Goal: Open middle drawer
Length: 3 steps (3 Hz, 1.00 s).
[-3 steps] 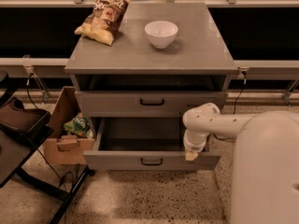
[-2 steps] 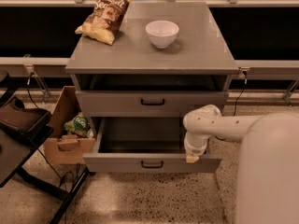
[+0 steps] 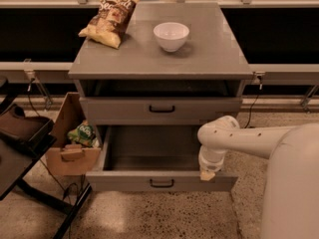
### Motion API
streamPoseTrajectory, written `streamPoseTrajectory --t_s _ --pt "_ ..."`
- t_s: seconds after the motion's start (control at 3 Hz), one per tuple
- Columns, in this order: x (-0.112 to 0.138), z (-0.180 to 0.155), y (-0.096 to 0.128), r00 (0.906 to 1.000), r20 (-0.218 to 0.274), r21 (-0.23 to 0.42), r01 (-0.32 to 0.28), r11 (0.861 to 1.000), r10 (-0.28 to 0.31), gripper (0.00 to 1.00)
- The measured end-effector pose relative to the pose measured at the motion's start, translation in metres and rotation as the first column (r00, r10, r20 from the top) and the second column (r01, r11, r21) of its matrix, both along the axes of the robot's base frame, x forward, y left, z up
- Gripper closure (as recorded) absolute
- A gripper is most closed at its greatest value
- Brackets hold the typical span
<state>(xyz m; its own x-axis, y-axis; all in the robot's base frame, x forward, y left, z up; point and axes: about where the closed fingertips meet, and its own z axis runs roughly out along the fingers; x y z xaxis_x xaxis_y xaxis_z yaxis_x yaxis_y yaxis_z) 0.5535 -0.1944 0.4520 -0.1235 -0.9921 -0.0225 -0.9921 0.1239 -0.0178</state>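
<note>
Camera view: the middle drawer is sitting pulled well out of the cabinet, below the shut first drawer. The gripper is pointing down at the drawer front's top edge, right of the black handle. Clenched or released, I cannot tell. A bowl and a chip bag are resting on top.

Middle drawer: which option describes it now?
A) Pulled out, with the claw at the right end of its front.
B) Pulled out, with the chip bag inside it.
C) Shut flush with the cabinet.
A: the middle drawer stands pulled out beneath the shut top drawer, the claw is at the right end of its front edge, and the chip bag lies on the cabinet top.
</note>
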Motion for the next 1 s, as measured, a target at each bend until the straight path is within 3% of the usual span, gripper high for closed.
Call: streamPoseTrajectory --t_s 0.33,0.67,1.0 --pt "0.0 0.0 0.0 1.0 0.0 0.0 0.0 1.0 0.0 0.82" --pt "0.0 0.0 0.0 1.0 0.0 0.0 0.0 1.0 0.0 0.49" --pt "-0.0001 -0.0001 0.0 1.0 0.0 0.0 0.0 1.0 0.0 0.26"
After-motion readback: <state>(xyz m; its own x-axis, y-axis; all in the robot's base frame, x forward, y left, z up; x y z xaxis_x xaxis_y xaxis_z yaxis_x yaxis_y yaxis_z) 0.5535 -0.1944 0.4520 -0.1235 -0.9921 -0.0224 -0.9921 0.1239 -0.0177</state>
